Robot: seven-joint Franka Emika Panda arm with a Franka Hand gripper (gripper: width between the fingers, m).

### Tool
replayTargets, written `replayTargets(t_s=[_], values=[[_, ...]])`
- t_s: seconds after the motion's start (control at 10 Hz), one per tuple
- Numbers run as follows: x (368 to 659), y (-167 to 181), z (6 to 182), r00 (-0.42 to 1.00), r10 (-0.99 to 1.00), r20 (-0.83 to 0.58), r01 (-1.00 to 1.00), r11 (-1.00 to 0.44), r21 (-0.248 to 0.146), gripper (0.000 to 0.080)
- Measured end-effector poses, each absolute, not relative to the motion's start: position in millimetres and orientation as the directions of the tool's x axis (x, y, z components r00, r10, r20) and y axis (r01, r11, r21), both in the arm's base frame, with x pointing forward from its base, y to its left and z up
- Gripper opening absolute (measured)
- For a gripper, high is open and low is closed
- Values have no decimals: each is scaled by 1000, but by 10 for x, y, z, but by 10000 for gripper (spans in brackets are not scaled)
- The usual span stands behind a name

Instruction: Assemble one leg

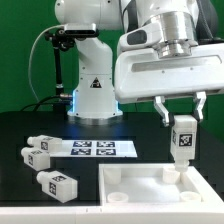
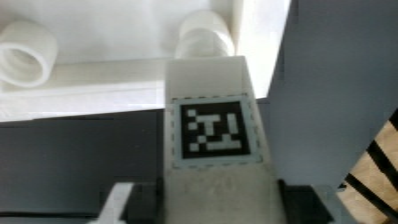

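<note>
My gripper (image 1: 183,112) is shut on a white square leg (image 1: 184,138) with a black-and-white tag, held upright over the far right corner of the large white panel (image 1: 160,195). In the wrist view the leg (image 2: 217,125) runs out from between the jaws toward a round socket (image 2: 206,40) on the panel (image 2: 89,95); its tip is at or just above that socket. A second socket (image 2: 25,58) lies beside it. Three more legs (image 1: 44,166) lie on the black table at the exterior view's left.
The marker board (image 1: 93,149) lies flat behind the panel, next to the loose legs. The robot's white base (image 1: 93,95) stands at the back. The panel has a raised rim (image 1: 130,170) and a socket at its near left corner (image 1: 117,199).
</note>
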State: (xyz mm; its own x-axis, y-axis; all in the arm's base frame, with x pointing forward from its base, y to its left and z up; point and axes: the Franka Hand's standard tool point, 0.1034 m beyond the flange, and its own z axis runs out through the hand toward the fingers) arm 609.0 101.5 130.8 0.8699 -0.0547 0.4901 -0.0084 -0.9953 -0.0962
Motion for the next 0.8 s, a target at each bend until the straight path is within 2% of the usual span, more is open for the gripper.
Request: replayTargets(t_s=[0.3,0.5,0.8], values=[[6199,1085,1167,861,-45,507,3,-996,-92,287],[6211,1007,1082,864,2,503,38,-997,-62,287],[6211,1026,1086,864,-4,503,34,-997,-66,287]])
